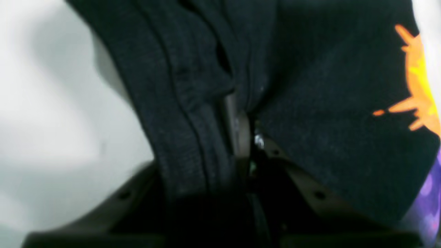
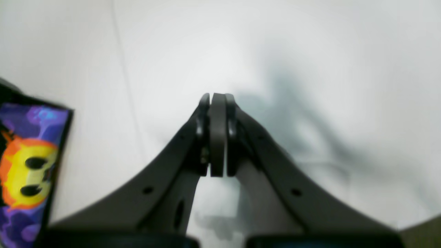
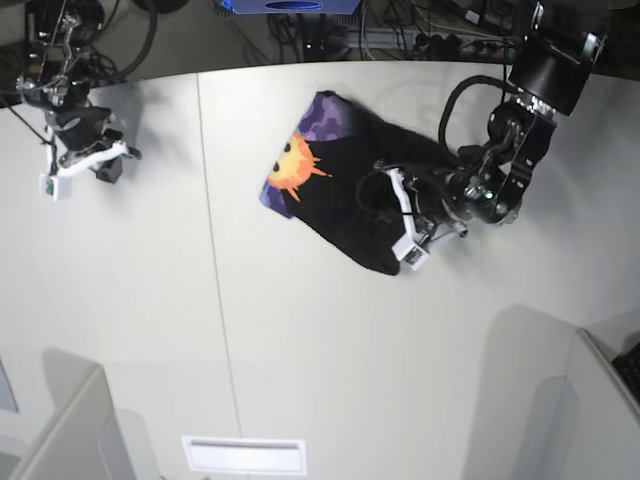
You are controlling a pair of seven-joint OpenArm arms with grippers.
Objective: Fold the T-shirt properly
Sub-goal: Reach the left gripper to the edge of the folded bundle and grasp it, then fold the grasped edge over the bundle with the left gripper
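The T-shirt (image 3: 345,205) lies bunched on the white table right of centre, black, with its orange sun and purple print (image 3: 293,160) facing up at its left end. My left gripper (image 3: 392,205) is at the shirt's right side. In the left wrist view, its fingers (image 1: 237,127) are shut on folds of black T-shirt (image 1: 327,120). My right gripper (image 3: 85,150) hangs far off at the table's back left. In the right wrist view the right gripper (image 2: 217,100) is shut on nothing, with the T-shirt print (image 2: 27,172) at the frame's left edge.
The white table (image 3: 300,350) has a thin seam (image 3: 215,280) running front to back. Grey panels stand at the front left (image 3: 70,430) and front right (image 3: 600,400). A slot (image 3: 243,455) sits at the front edge. Cables and equipment (image 3: 400,30) line the back.
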